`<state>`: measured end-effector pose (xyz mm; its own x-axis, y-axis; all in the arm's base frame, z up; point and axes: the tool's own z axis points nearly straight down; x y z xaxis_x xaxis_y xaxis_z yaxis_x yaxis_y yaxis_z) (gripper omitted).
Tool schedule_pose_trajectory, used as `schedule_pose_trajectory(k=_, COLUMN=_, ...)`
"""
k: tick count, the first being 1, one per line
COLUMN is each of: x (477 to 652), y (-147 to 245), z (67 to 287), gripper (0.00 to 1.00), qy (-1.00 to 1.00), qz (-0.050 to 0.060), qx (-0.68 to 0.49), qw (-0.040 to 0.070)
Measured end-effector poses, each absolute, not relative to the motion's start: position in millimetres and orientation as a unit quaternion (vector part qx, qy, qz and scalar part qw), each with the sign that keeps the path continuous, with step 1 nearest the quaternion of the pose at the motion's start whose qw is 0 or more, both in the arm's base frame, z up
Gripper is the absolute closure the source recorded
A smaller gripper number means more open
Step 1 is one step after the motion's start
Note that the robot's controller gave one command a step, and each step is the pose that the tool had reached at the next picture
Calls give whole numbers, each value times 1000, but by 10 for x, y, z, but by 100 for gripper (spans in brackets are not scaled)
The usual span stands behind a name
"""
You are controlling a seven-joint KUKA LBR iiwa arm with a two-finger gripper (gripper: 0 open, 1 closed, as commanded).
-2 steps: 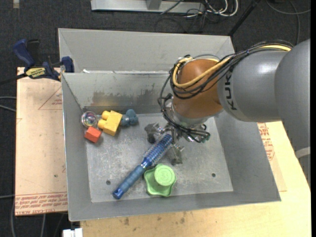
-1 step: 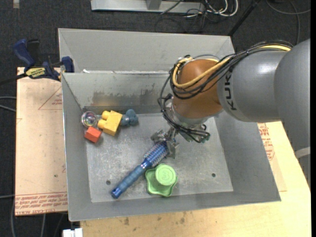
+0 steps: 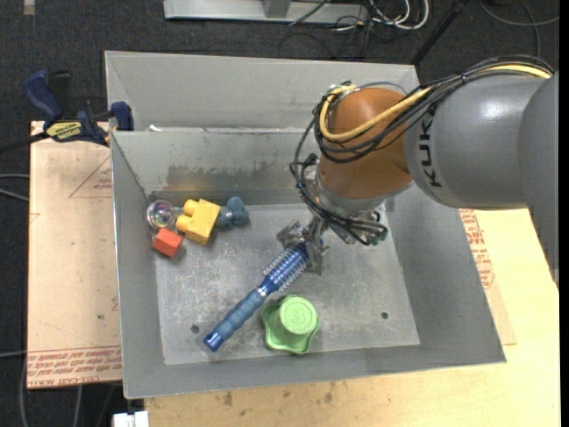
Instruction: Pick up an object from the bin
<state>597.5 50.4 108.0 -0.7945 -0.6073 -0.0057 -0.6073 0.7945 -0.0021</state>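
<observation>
Even overhead light on the grey metal bin (image 3: 267, 96), with soft, short shadows.
The bin's floor is brightly and evenly lit. Over the bin's right half, the orange wrist cover (image 3: 360, 145) carries a broad soft highlight and the grey arm link (image 3: 484, 140) a pale sheen, and a dim shadow pools on the bin floor beneath them. At the bin's left, the clear ball (image 3: 161, 212) glints. Near the bin's front wall, the green ridged cup (image 3: 291, 324) throws a thin shadow. The carpet (image 3: 89, 16) beyond the bin's far wall is dark.
</observation>
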Motion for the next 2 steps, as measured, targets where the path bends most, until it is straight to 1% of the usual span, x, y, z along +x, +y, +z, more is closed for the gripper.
schedule_pose_trajectory(k=1, x=5989, y=511, z=1719, gripper=100, qy=948, qz=-1, qx=-319, qw=4)
schedule_pose_trajectory(k=2, x=5996, y=514, z=1836, gripper=100, qy=948, qz=0, qx=-318, qw=2)
